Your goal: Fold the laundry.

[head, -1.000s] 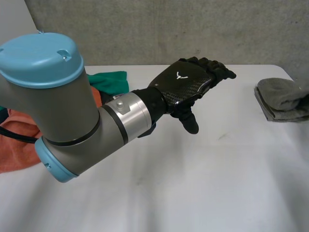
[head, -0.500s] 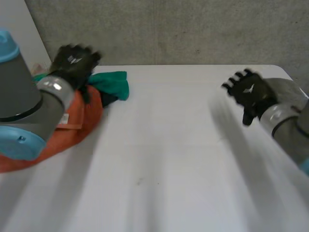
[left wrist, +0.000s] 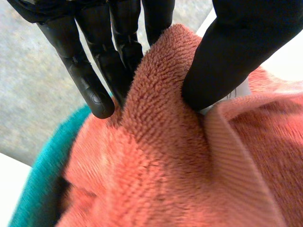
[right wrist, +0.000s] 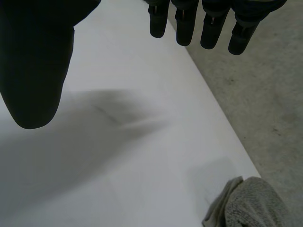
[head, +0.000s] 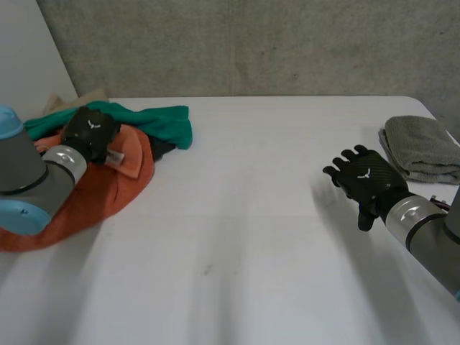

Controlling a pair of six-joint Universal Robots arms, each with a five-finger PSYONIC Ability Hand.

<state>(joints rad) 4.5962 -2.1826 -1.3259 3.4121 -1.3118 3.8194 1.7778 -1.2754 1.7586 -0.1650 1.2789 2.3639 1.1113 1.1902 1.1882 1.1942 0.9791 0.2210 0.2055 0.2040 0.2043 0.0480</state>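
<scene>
Left robot hand (head: 92, 134) is pinching a fold of the orange towel (head: 90, 198) at the left of the tabletop (head: 244, 237); right robot hand (head: 366, 180) is hovering released. Green cloth (head: 164, 122) is lying partly covered by it.

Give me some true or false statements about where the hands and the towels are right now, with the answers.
1. The left hand pinches a fold of the orange towel between thumb and fingers. True.
2. The right hand is open and holds nothing. True.
3. The grey towel lies under the right hand. False: it lies folded near the table's far right corner, apart from that hand.
4. The green towel lies alone in the middle of the table. False: it lies against the orange towel on the left side.
</scene>
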